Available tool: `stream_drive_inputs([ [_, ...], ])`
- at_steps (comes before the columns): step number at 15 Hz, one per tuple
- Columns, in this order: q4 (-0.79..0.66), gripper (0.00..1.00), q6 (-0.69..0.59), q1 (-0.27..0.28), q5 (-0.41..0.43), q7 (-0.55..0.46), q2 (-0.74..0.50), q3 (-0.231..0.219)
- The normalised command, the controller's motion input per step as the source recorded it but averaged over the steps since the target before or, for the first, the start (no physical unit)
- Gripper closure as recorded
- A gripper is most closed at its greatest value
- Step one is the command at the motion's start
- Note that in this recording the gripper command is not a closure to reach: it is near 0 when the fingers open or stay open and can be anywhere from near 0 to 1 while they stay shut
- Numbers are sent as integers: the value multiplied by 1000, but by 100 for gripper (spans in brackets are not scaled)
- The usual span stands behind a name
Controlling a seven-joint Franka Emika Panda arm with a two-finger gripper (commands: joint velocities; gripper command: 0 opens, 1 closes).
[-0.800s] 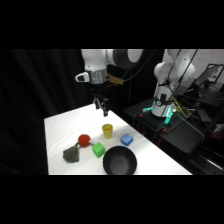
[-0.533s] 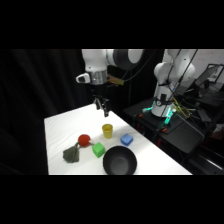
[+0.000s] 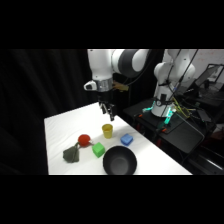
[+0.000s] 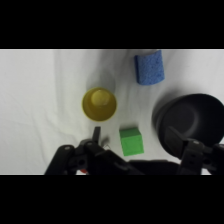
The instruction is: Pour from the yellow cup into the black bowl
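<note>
Above the yellow cup [image 3: 107,131], at the centre of the side view, the gripper [image 3: 109,113] hangs with clear space beneath it, touching nothing. It is wide open. The cup stands upright on the white table [image 3: 62,127], mouth up. In the wrist view the yellow cup [image 4: 99,104] sits centre-left, its round opening facing the camera, and nothing grips it.

The black bowl [image 3: 120,161] rests at the lower centre of the side view, near the table's front edge, apart from the cup. In the wrist view the black bowl [image 4: 191,122] lies at the right edge, partly cut off by the frame.

Other items on the table:
- Green cube [image 3: 98,149], between the cup and the bowl, just left of the bowl.
- Blue block [image 3: 126,139], just right of the cup.
- Red ball [image 3: 84,139], left of the cup.
- Dark cloth lump [image 3: 71,154], lower left, beside the red ball.
</note>
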Motion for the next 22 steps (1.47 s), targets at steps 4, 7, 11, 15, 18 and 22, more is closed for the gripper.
stream_drive_inputs([
  [4, -358, 0, 405, 28, 201, -7, -95, 60],
  [7, -252, 0, 430, 32, 193, 12, -13, 52],
  [11, -142, 0, 551, 31, 136, -6, 168, 47],
  [15, 1, 0, 488, 59, -154, 162, 255, -49],
  [18, 105, 0, 234, 115, -319, 240, 142, -204],
  [22, 155, 0, 63, 90, -188, 136, 107, -151],
])
